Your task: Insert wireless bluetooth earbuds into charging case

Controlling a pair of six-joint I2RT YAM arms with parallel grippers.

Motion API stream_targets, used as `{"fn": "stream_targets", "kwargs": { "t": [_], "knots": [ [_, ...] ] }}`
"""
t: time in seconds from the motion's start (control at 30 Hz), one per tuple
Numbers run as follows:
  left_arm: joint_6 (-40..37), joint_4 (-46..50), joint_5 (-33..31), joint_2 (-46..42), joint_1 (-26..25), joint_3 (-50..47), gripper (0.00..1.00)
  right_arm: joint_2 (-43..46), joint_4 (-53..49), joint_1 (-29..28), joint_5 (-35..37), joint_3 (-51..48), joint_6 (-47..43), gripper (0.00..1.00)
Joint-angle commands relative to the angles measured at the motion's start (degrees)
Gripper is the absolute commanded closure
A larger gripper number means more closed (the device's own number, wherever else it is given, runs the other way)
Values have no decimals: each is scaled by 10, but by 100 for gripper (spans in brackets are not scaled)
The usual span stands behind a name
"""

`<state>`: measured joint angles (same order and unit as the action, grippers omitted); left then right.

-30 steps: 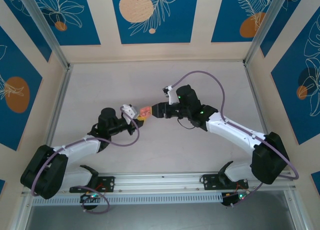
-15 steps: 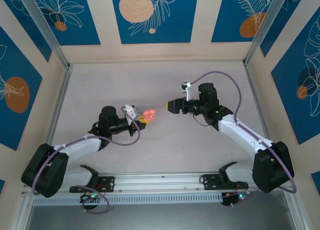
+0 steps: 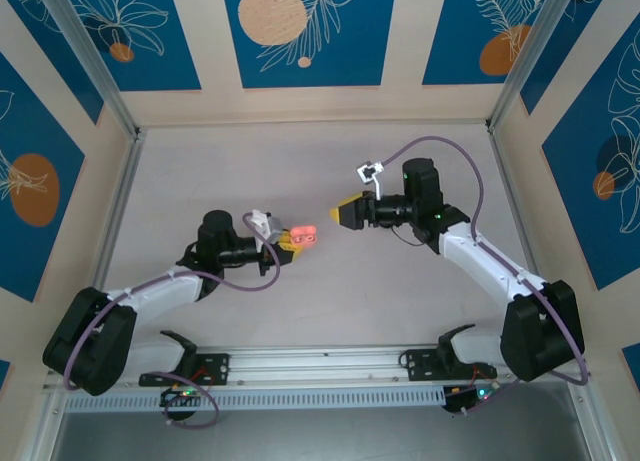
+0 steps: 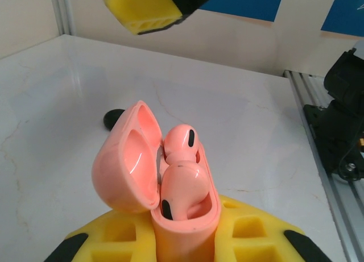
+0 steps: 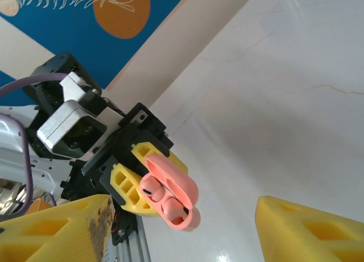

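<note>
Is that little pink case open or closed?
Open: the case has its lid tipped back, and two pink earbuds sit inside.

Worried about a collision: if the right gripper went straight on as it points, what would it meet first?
Most likely the open pink case held by the left gripper; it sits almost dead ahead, though depth is unclear.

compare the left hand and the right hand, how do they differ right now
The left hand is shut on the open pink charging case, two pink earbuds seated inside; the right hand is open and empty. The left hand touches the case; the right hand faces it across a gap. Both have yellow fingers.
</note>
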<state>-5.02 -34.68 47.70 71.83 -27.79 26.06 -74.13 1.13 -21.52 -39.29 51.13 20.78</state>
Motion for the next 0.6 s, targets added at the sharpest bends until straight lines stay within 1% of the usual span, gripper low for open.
{"fn": "stream_targets", "kwargs": {
  "t": [0.0,0.2,0.57],
  "knots": [
    [7,-16,35,4,-9,18,83,-17,-21,-4,-44,26,-21,32],
    [10,-16,44,5,-11,21,83,-52,-32,-18,-64,55,-32,32],
    [14,-21,48,4,-13,25,82,-117,-94,-62,-93,108,-71,33]
  ]
}}
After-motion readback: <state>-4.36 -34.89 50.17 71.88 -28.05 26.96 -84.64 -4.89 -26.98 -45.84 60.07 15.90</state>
